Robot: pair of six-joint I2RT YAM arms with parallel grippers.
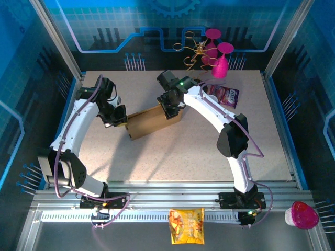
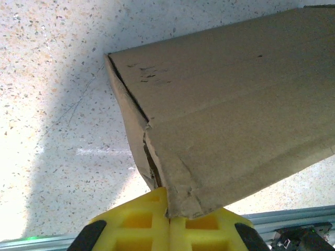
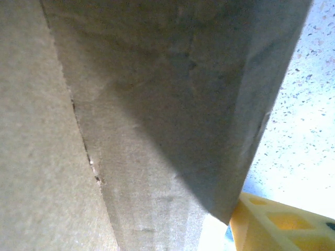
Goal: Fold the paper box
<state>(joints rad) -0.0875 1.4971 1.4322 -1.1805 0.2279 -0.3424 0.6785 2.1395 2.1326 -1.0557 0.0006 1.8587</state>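
Left gripper (image 2: 168, 222): clenched on box (image 1: 149, 123) corner.
Right gripper (image 1: 172, 111): box's other end; grip I cannot tell.
Fold: press squarely along crease.

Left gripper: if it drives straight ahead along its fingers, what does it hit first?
The paper box. Its crumpled corner sits right at the shut tips of the left gripper, so it would push cardboard at once. They touch now.

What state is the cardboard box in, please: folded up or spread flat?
Folded up: the box stands as a block, with two faces meeting at an edge.
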